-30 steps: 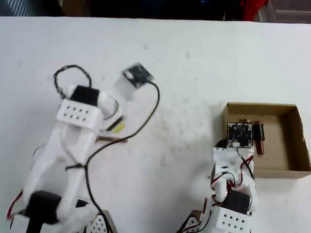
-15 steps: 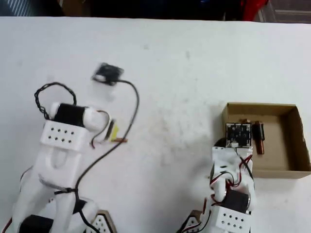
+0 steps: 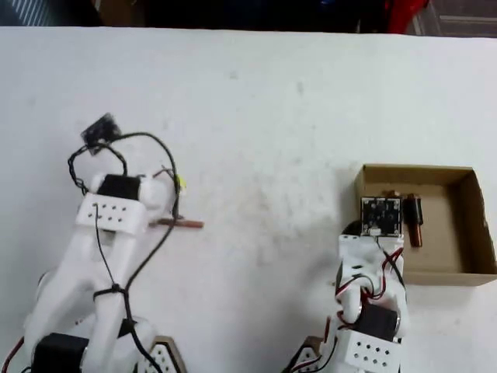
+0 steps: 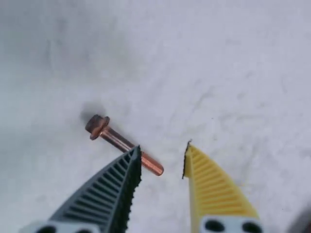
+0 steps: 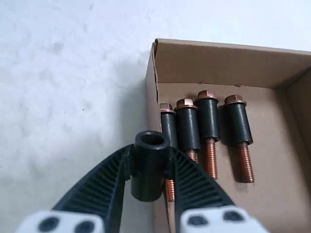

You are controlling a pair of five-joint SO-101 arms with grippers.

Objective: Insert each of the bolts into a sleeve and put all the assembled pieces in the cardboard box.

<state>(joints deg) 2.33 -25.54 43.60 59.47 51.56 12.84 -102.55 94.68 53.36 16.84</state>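
Observation:
A copper bolt (image 4: 121, 142) lies flat on the white table, also visible as the bolt (image 3: 183, 224) beside the left arm. My left gripper (image 4: 162, 155) hovers open just above it, the grey finger (image 4: 116, 184) overlapping the bolt's tip and the yellow finger (image 4: 209, 189) off to the side. My right gripper (image 5: 150, 167) is shut on an upright black sleeve (image 5: 148, 162) at the near wall of the cardboard box (image 5: 218, 60). Inside that box lie several assembled bolt-and-sleeve pieces (image 5: 209, 124). From above, the box (image 3: 446, 272) sits at the right with the right arm (image 3: 373, 295) at its left edge.
The left arm's black cable (image 3: 155, 148) loops over the table near the bolt. A brown base plate corner (image 3: 167, 353) shows at the front edge between the arms. The dark far table edge (image 3: 248, 23) runs along the back.
The left arm swung left and drew back, its wrist turning, leaving the bolt lying on the table to its right. The right arm and its sleeve stayed put.

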